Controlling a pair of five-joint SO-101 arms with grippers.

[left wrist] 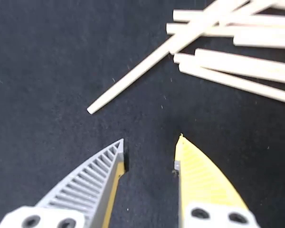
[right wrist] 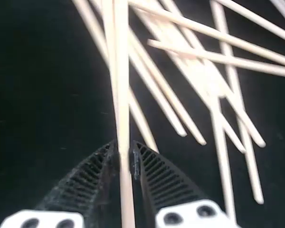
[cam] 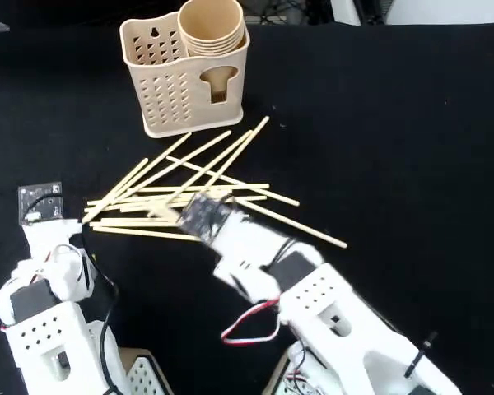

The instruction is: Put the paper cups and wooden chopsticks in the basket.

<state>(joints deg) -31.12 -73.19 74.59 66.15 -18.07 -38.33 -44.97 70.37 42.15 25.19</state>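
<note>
The left gripper point(left wrist: 152, 140) hovers with fingers apart beside the scattered wooden chopsticks point(cam: 181, 193) on the black table point(cam: 395, 123), the right gripper point(right wrist: 125, 146) pinches two chopsticks point(right wrist: 120, 71), and paper cups point(cam: 212, 29) sit stacked in the basket point(cam: 177, 99) behind.

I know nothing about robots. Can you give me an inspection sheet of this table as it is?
Surface: black cloth table.
Job's things: cups stacked in the basket; chopsticks scattered on the cloth between it and the arms.
Clutter: nothing seen.
Grippers: left gripper open over bare cloth near chopstick ends; right gripper shut on two chopsticks.
Cables: red-and-white wire looped by the right arm; black cable by the left arm.
Surroundings: pale shapes beyond the far edge, too unclear to name.
</note>
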